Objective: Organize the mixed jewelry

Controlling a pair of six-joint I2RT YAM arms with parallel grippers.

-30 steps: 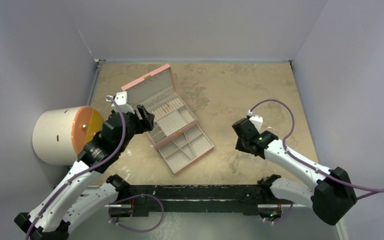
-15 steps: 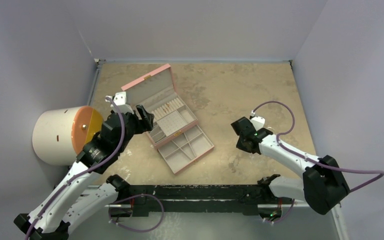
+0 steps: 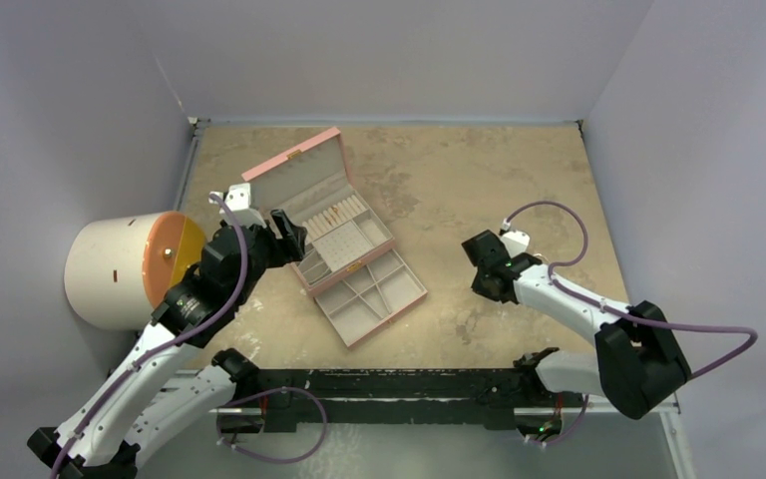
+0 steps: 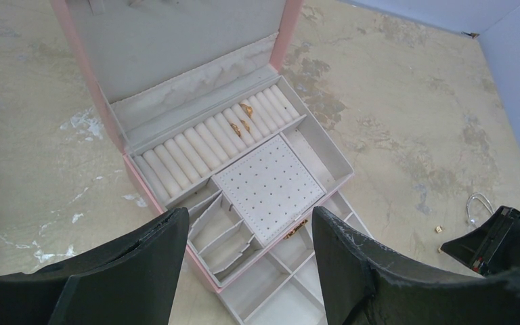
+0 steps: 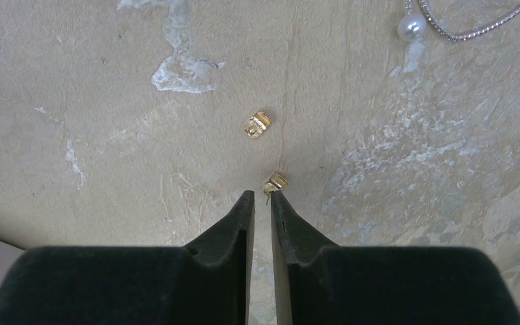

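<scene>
Looked like a robotics lab test cell, not a home. Worn beige tabletop [image 3: 499, 170] was boxed in by plain lavender panels [image 3: 389, 50] on its far, left and right edges. Left arm [image 3: 160, 339] and right arm [image 3: 578, 304], trailing purple cables [image 3: 559, 210], were bolted to a black rail [image 3: 399, 384] at the near edge.

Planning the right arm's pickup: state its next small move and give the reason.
Probably close the right claw fully on the small gold piece: it lies on the tabletop right at the claw's tips, which stand a sliver apart, so no firm grip shows yet.
</scene>
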